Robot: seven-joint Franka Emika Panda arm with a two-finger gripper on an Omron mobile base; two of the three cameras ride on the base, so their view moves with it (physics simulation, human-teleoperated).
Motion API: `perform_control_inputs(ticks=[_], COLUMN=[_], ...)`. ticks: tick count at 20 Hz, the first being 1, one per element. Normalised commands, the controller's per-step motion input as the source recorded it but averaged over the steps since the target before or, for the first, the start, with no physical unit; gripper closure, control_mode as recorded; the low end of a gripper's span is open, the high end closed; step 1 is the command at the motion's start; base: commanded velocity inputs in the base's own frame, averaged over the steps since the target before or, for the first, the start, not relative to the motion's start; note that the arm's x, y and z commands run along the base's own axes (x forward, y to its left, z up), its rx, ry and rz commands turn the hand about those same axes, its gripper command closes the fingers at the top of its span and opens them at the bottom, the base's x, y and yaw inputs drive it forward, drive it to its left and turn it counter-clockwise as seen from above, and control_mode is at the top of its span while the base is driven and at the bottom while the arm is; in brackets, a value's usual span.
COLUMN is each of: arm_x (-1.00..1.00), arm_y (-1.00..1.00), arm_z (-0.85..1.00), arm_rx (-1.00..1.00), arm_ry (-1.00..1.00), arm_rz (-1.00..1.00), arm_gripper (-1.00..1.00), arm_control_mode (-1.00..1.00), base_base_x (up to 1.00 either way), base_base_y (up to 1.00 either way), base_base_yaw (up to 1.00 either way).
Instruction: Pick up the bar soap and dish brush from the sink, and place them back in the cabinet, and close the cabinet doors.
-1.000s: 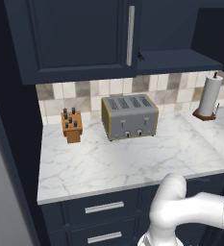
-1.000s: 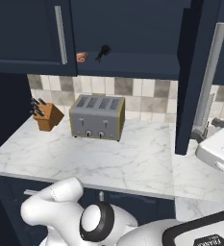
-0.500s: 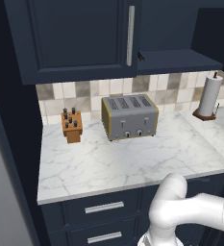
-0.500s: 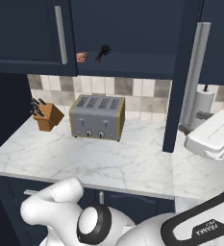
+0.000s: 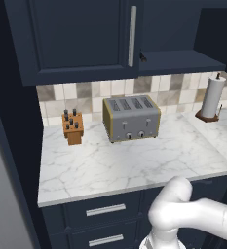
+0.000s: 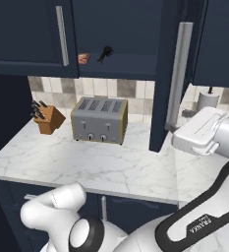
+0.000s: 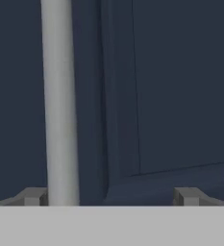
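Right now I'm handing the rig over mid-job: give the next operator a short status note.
Gripper: open, facing the right cabinet door, its handle near one fingertip.
Bar soap and dish brush: both on the cabinet shelf.
Left door: looks shut.
Done: both items put away.
Left: swing the half-open right door shut; confirm both doors are closed.

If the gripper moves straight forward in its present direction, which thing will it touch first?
Most likely the flat dark navy cabinet door right ahead of the gripper. Its long silver bar handle stands by the left fingertip and may be met first; depth is unclear.
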Motion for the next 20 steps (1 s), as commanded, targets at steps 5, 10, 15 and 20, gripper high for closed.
perform_control_inputs(ticks=[5, 10, 15, 20], arm_x=[0.17, 0.27, 0.34, 0.37], arm_y=[0.36, 0.37, 0.42, 0.47], arm_z=[0.00, 0.00, 0.00, 0.00], arm_rx=[0.00, 0.00, 0.00, 0.00], arm_ry=[0.00, 0.00, 0.00, 0.00], arm_rz=[0.02, 0.00, 0.00, 0.00], arm_gripper=[-1.00, -1.00, -1.00, -1.00], arm_control_mode=[-1.00, -1.00, -1.00, -1.00], base_base_x=[0.00, 0.00, 0.00, 0.00], base_base_y=[0.00, 0.00, 0.00, 0.00], base_base_yaw=[0.00, 0.00, 0.00, 0.00])
